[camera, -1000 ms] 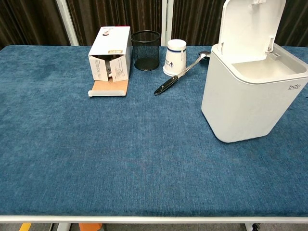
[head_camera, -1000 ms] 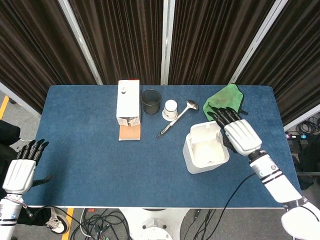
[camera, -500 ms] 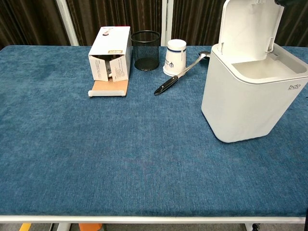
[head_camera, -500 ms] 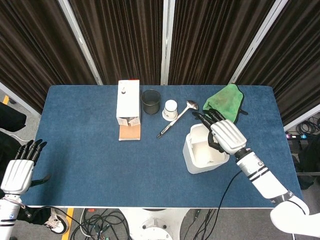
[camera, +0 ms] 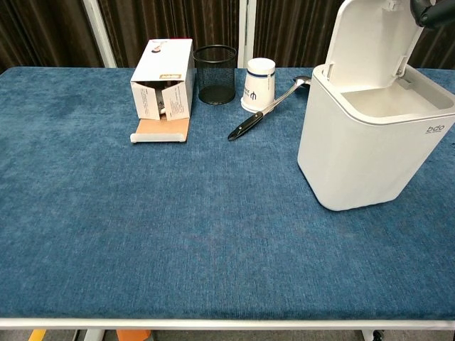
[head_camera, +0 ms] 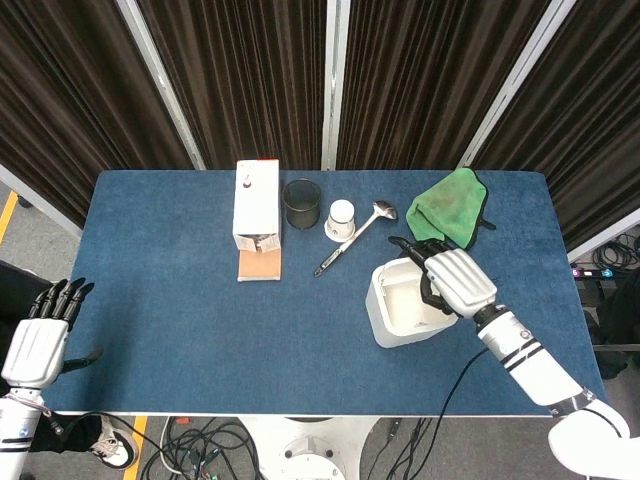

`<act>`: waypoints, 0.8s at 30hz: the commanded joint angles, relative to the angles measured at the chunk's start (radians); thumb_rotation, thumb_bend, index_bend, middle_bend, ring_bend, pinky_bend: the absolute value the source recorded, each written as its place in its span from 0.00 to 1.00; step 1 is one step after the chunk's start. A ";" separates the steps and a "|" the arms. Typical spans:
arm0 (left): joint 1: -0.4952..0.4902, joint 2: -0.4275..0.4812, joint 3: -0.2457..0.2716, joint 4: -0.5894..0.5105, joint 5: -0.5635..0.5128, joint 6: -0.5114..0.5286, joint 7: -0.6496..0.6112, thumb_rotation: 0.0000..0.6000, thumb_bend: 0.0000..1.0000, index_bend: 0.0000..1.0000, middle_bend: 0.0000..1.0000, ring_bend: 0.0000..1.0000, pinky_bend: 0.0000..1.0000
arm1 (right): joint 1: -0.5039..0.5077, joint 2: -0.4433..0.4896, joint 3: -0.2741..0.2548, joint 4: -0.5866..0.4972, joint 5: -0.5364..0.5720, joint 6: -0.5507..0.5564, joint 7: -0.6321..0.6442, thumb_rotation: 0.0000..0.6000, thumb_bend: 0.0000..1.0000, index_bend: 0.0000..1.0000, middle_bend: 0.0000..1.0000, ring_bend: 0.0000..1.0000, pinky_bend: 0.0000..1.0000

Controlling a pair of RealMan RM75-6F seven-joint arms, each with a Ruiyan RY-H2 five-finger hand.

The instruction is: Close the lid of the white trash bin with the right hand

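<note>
The white trash bin (head_camera: 402, 318) (camera: 362, 160) stands at the right of the blue table. Its lid (camera: 371, 42) is up and leans a little forward over the opening. My right hand (head_camera: 453, 280) lies over the bin's top from the right, fingers bent down onto the lid; in the chest view only a dark fingertip (camera: 431, 11) shows at the lid's upper edge. My left hand (head_camera: 40, 335) hangs open beyond the table's left front edge, holding nothing.
At the back of the table stand an opened white carton (head_camera: 256, 215), a black mesh cup (head_camera: 301, 203), a white paper cup (head_camera: 340, 219) and a ladle (head_camera: 352, 239). A green cloth (head_camera: 450, 202) lies behind the bin.
My right hand moved from the bin's far right side onto its top and now presses the lid, which has tipped slightly forward. The left hand drifted slightly.
</note>
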 commanded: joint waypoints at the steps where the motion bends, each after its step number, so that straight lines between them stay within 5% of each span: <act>1: 0.000 0.002 0.001 -0.003 0.002 0.001 0.000 1.00 0.00 0.10 0.07 0.01 0.12 | -0.025 0.013 -0.021 -0.019 -0.042 0.027 0.016 1.00 1.00 0.09 0.30 0.20 0.22; 15: 0.001 0.014 0.006 -0.027 0.019 0.009 0.016 1.00 0.00 0.10 0.07 0.01 0.12 | -0.137 0.090 -0.147 -0.078 -0.242 0.099 0.094 1.00 1.00 0.10 0.31 0.22 0.25; 24: 0.002 0.014 0.007 -0.031 0.020 0.010 0.024 1.00 0.00 0.10 0.07 0.01 0.12 | -0.152 0.056 -0.178 -0.020 -0.277 0.108 0.130 1.00 1.00 0.11 0.31 0.22 0.25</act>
